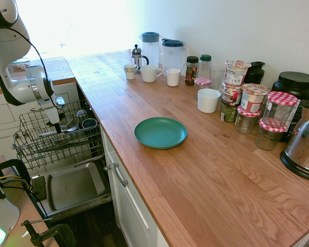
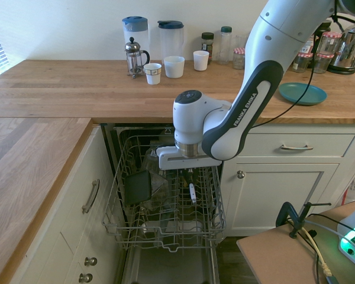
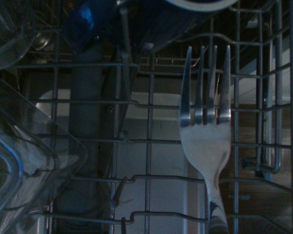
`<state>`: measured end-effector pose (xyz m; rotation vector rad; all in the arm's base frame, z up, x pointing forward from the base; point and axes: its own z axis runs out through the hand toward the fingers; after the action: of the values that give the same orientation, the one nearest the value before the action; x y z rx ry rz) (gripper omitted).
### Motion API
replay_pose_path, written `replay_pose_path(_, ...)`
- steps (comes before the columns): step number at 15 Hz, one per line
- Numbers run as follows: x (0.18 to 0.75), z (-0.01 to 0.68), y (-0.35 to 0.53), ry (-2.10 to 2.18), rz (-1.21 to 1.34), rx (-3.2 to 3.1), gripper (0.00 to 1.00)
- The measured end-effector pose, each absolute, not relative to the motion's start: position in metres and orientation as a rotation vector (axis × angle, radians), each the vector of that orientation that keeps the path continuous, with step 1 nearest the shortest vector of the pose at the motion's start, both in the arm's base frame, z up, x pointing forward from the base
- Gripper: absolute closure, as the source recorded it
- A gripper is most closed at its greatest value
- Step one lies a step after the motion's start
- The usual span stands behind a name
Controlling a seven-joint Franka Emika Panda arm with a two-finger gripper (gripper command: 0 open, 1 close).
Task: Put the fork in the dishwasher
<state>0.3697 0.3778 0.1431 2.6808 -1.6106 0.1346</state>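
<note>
The dishwasher [image 1: 74, 186] stands open below the wooden counter, its grey wire rack [image 2: 208, 208] pulled out over the lowered door. My gripper [image 2: 188, 175] hangs just above the middle of the rack, shut on the fork [image 2: 192, 193]. The slim silver fork is held roughly flat above the rack. In the wrist view the fork [image 3: 205, 141] rises over the rack wires [image 3: 151, 141], its tines clear of them. From the other side the gripper [image 1: 57, 121] shows low over the rack [image 1: 67, 146].
A black square container [image 2: 138, 187] and a clear glass dish [image 3: 24, 161] sit in the rack, with cups [image 1: 88, 123] at its back. On the counter are a teal plate [image 1: 160, 132], mugs, jugs and jars. White drawers [image 2: 296, 148] flank the dishwasher.
</note>
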Motion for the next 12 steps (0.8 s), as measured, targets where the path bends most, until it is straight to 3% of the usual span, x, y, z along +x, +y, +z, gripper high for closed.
replay_pose_path(2, 0.372, 0.131, 0.378, -1.630, 0.107, 2.670, 1.00)
replay_pose_path(3, 0.373, 0.127, 0.378, -1.629, 0.102, 2.668, 0.00)
replay_pose_path(12, 0.385, 0.108, 0.361, -1.650, 0.115, 2.625, 0.00)
